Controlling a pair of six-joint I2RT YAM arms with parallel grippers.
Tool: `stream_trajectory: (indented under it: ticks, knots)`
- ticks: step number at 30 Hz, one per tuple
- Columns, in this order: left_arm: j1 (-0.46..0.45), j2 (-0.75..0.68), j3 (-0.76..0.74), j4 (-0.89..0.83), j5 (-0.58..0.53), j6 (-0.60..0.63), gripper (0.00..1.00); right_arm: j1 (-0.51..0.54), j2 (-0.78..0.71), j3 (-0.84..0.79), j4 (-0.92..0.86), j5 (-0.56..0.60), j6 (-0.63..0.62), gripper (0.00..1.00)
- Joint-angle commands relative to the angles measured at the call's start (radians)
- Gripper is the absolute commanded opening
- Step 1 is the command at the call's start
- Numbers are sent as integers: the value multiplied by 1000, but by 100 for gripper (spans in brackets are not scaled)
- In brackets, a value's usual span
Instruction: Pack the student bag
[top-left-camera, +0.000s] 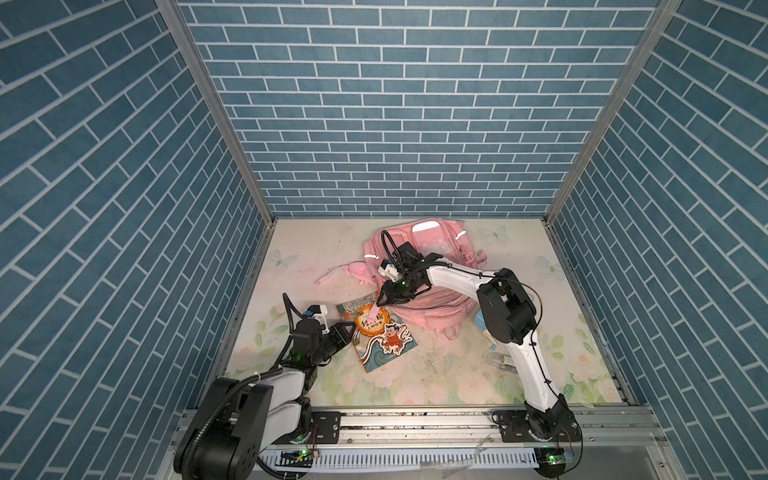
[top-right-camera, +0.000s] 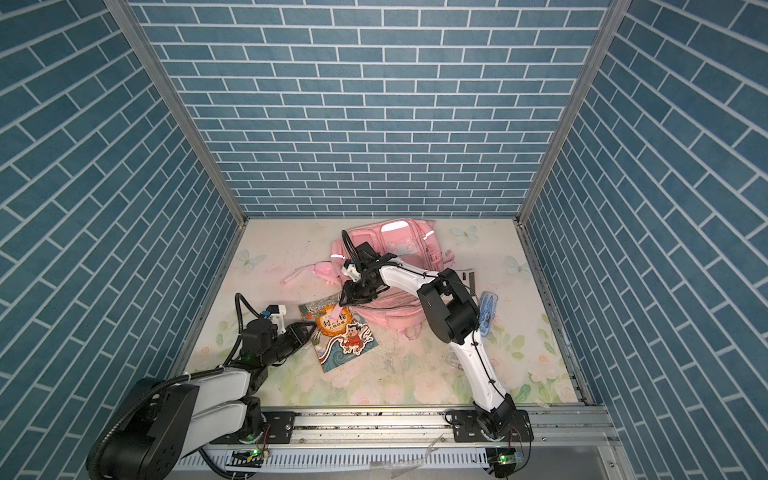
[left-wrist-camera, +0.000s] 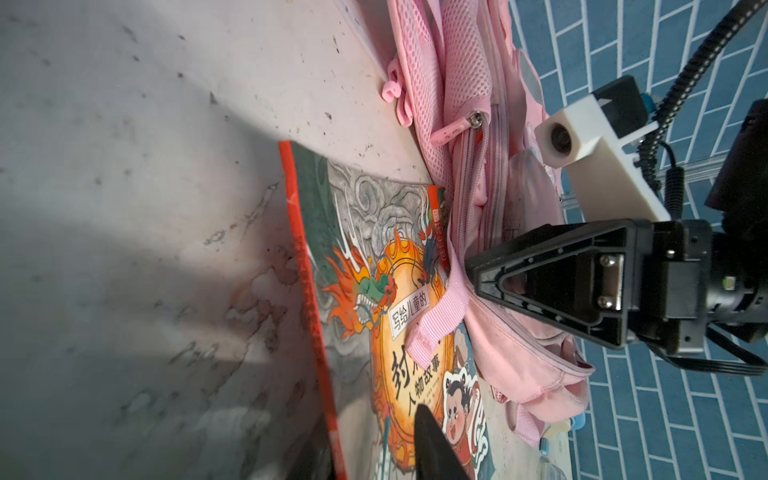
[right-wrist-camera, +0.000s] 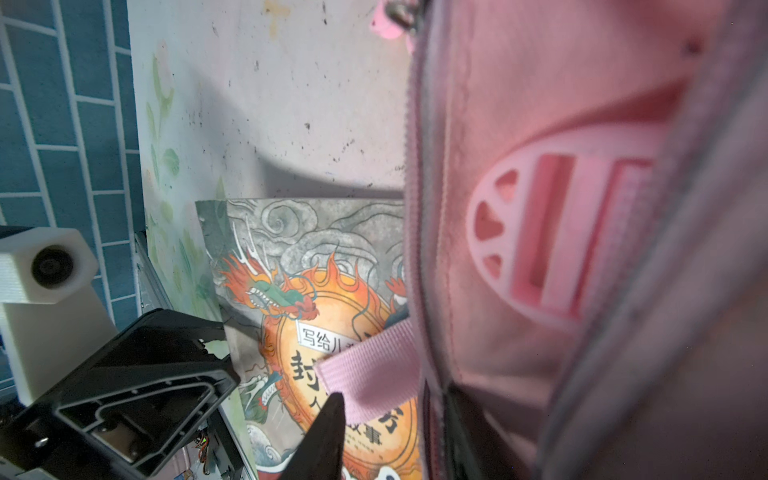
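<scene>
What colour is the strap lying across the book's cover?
Pink strap, matching the student bag; clearest in the left wrist view.

Bright top views, bowed edges, soft shadows, student bag (right-wrist-camera: 519, 124) blurred (right wrist view)

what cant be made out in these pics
- student bag contents: right wrist view, too close, blurred.
- blue case: right arm covers most of it in a top view.
- left gripper on the book: hold unclear, tiny in both top views, fingers cut off in left wrist view.
</scene>
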Motion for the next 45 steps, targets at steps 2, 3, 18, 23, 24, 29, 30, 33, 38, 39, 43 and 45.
stream_trajectory:
  ticks: [2,3,18,23,24,29,30,33,38,39,43,45]
  knots:
    - [-13,6,34,52,0,8,20,15,49,-5,-54,31,-11,40]
    - [-13,-2,34,42,-7,10,17,15,48,-6,-52,32,-9,40]
    - [16,-352,477,-813,-172,458,0,2,-324,-174,101,169,-114,49]
    - [7,-253,735,-1044,-152,642,0,-27,-481,-212,155,196,-285,57]
    - [0,-230,790,-1090,-148,688,0,-33,-512,-225,176,200,-329,58]
    - [-68,-176,981,-1230,-119,881,0,-51,-651,-300,261,186,-599,63]
    - [-86,-168,1003,-1246,-101,913,0,-55,-679,-321,282,192,-648,65]
    - [-145,-146,1059,-1270,-72,979,0,-71,-748,-383,309,130,-787,71]
    - [-268,-94,1140,-1312,-95,1094,0,-109,-812,-427,324,43,-882,76]
    - [-286,-81,1157,-1319,-94,1119,0,-123,-816,-425,323,23,-879,76]
    - [-351,-48,1206,-1328,-95,1204,0,-162,-806,-402,269,-95,-903,75]
    - [-376,-29,1232,-1332,-85,1249,0,-167,-802,-399,233,-150,-938,74]
